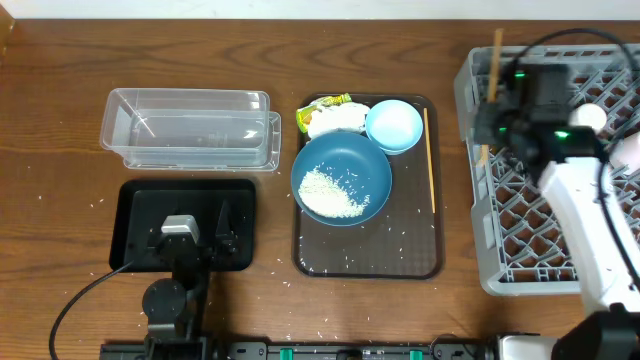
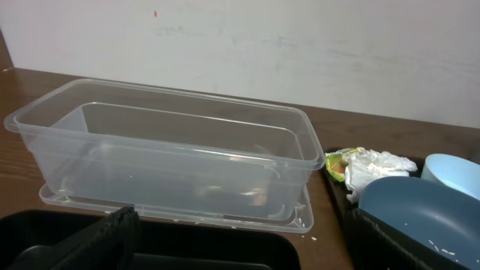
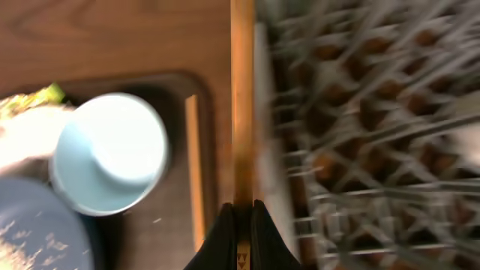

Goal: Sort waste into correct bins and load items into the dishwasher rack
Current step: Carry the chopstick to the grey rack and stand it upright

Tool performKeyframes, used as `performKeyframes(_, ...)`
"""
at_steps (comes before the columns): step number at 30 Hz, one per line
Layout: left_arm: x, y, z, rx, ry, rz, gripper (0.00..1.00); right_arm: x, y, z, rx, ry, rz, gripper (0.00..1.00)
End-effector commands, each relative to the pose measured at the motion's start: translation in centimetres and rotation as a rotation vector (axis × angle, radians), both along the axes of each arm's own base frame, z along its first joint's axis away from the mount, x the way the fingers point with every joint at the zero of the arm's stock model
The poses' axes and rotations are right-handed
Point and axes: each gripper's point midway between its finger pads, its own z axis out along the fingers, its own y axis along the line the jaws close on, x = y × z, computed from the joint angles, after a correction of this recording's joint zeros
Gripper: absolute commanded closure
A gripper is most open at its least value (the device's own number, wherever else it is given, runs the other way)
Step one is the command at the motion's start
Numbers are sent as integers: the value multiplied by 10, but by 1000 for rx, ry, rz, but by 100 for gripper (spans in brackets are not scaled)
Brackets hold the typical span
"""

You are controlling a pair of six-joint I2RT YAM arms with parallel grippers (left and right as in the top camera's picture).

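My right gripper is shut on one wooden chopstick, held over the left rim of the grey dishwasher rack; overhead shows the same gripper and chopstick. The second chopstick lies on the brown serving tray. The dark-blue bowl holds white rice. Beside it are the light-blue bowl and the tissue with its yellow-green wrapper. My left gripper hangs open and empty over the black tray, facing the clear container.
The brown serving tray has loose rice grains scattered on it. A white cup and a pink cup sit in the rack, partly hidden by my right arm. The table's front edge runs close below both arms.
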Motion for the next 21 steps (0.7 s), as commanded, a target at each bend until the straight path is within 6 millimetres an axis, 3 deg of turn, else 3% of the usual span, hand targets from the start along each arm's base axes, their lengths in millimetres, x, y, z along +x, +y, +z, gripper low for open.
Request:
performKeyframes(1, -1, -2, -15, 10, 44, -14, 11, 2, -30, 13, -54, -35, 0, 99)
performKeyframes(3, -1, -2, -15, 10, 44, -14, 11, 4, -37, 11, -47, -36, 22, 99)
performKeyframes(8, -1, -2, -15, 10, 44, -14, 11, 8, -33, 0, -32, -33, 168, 99)
performKeyframes(17, -1, -2, -15, 10, 44, -14, 11, 17, -27, -43, 21, 53, 203, 97)
performKeyframes(19, -1, -2, -15, 10, 44, -14, 11, 19, -27, -49, 24, 63, 202, 86)
performKeyframes(21, -1, -2, -15, 10, 44, -14, 11, 20, -27, -53, 30, 72, 199, 62)
